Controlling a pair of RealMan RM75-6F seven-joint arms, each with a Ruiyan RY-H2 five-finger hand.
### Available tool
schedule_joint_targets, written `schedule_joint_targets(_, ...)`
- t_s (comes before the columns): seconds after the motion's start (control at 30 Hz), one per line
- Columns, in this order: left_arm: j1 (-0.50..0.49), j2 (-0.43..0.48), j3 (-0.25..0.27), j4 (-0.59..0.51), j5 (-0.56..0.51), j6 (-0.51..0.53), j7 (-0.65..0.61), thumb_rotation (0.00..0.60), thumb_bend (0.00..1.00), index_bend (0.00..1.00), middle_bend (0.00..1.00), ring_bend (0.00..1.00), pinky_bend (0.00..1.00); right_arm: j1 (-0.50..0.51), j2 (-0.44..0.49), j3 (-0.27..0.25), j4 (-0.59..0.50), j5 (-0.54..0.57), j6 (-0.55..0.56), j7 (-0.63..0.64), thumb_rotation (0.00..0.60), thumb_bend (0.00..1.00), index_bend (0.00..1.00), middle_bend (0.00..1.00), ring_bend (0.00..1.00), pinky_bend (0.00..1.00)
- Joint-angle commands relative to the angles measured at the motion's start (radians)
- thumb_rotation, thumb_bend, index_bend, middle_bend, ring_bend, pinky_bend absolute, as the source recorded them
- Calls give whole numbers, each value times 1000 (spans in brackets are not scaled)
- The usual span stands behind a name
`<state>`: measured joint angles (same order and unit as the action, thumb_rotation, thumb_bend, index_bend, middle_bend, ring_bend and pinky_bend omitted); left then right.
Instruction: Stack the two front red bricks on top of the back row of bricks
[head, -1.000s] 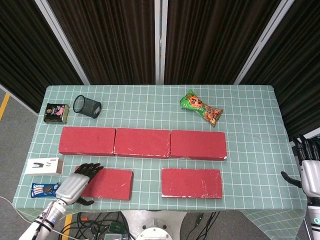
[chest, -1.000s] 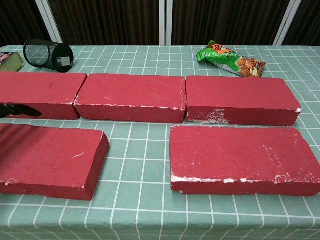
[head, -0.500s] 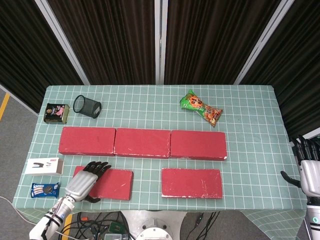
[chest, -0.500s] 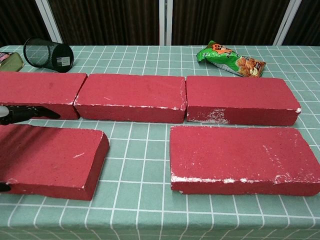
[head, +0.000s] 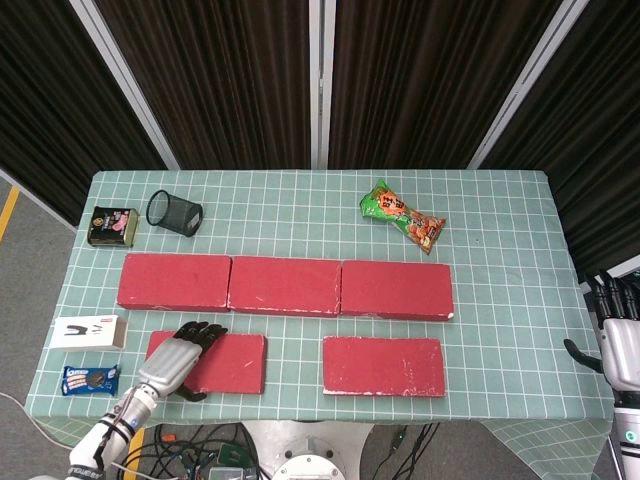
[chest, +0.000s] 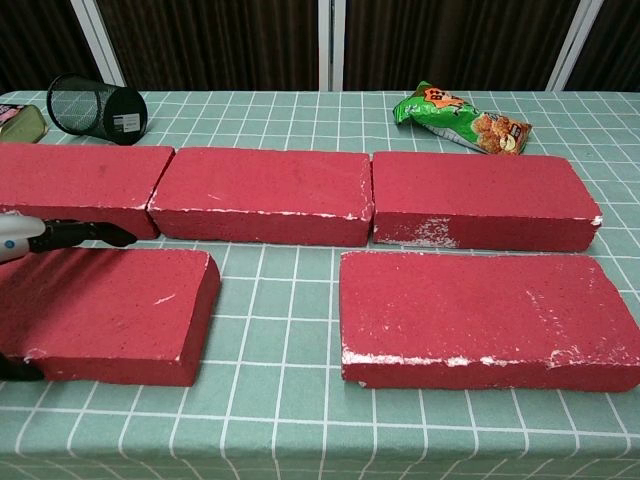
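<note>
The left hand (head: 178, 357) grips the left front brick (head: 225, 363), fingers over its far edge and thumb at the near edge. The right front brick (head: 383, 366) lies flat, near the back row of bricks (head: 285, 286). Around them: a mesh cup (head: 174, 212) and tin (head: 111, 226) far left, a snack bag (head: 403, 217) far right, a white box (head: 88, 331) and cookie pack (head: 88, 379) left. The right hand (head: 620, 343) hangs off the table's right edge — fingers apart, holding nothing.

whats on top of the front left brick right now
The left hand lies over the left part of the front left brick, fingers across its top. The brick surface beneath the hand is covered; the rest of the top is bare.
</note>
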<state>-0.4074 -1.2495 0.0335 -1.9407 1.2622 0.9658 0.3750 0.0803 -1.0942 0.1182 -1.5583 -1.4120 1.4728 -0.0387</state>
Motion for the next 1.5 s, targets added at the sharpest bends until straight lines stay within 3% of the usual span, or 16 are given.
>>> schedule_joint_targets(0.03,-9,-6,-1,0,-15,-3,4,600,0,42,58,0,10,0,-3,0,5,1,-1,4,600,114,0,0,0,0)
schedule_joint_targets(0.53,-36,-21,9,0,-49,1,15,600,0,50,115,0,10,1,-8,0,9,2,-2,2,600,124,0,0,0,0)
schedule_joint_targets(1.1,-42,-19,25,-14,-41,32,17,600,29,187,168,0,10,-1,-7,1,12,6,-2,9,600,127,0,0,0,0)
schedule_joint_targets(1.33,-39,20,26,-68,5,64,3,600,29,187,176,0,9,-3,-5,2,10,6,3,10,600,127,0,0,0,0)
schedule_joint_targets(1.5,-47,84,-1,-119,32,88,-22,600,28,186,181,0,9,-4,-1,4,7,4,7,11,600,127,0,0,0,0)
